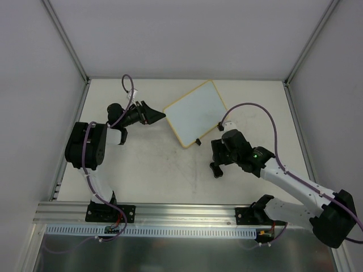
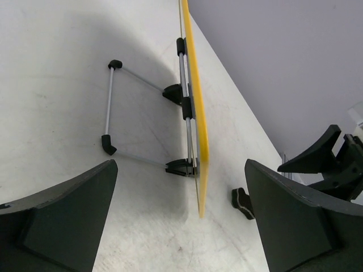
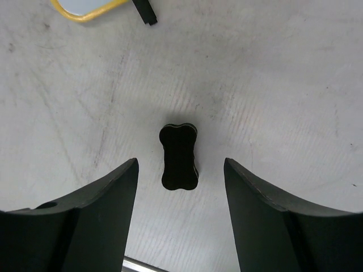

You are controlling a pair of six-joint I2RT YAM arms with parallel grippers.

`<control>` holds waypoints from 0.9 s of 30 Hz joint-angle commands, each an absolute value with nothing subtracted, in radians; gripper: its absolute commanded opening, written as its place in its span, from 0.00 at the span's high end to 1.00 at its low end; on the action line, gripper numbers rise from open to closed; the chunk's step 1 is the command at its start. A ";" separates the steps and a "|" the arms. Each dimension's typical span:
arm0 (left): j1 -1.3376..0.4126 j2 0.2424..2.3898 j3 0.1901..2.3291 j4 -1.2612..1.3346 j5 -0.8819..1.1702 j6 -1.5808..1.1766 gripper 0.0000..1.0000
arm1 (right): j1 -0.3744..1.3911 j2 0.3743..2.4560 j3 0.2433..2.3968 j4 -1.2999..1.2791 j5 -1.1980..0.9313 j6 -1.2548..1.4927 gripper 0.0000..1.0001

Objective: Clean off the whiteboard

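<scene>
The whiteboard (image 1: 195, 113) stands tilted on a wire stand at the table's middle back, and its face looks blank. In the left wrist view it shows edge-on as a yellow frame (image 2: 199, 141) with the stand (image 2: 110, 102) behind it. My left gripper (image 1: 156, 115) is open and empty at the board's left edge, its jaws either side of that edge (image 2: 181, 165). A small black bone-shaped eraser (image 3: 179, 153) lies on the table. My right gripper (image 3: 180, 162) is open just above it, one jaw on each side, not touching. The eraser also shows in the left wrist view (image 2: 243, 202).
White walls with metal corner posts (image 1: 65, 39) enclose the table on three sides. An aluminium rail (image 1: 181, 212) runs along the near edge by the arm bases. A black clip foot (image 3: 144, 10) of the board sits near the board's front corner (image 3: 85, 11).
</scene>
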State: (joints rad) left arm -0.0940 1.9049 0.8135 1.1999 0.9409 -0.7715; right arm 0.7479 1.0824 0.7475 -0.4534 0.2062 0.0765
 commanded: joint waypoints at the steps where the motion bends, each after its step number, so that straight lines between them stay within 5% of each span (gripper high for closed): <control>1: -0.081 1.749 0.731 1.319 0.913 -0.755 0.01 | 0.752 0.994 0.756 -0.408 0.235 0.040 0.35; 9: -0.112 1.228 0.523 0.969 0.703 -0.551 0.01 | 0.749 0.697 0.631 -0.266 0.256 0.012 0.07; 15: -0.155 0.885 0.474 0.571 0.584 -0.451 0.01 | 0.747 0.631 0.568 -0.221 0.279 0.008 0.05; 27: -0.173 0.465 0.117 0.405 0.495 -0.433 0.01 | 0.750 0.393 0.308 -0.014 0.399 0.008 0.02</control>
State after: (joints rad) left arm -0.1650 0.5579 0.1467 0.4290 0.5209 -0.4866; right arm 0.7479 0.4191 0.3275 -0.1371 0.3347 0.0158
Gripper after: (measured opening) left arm 0.990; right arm 0.970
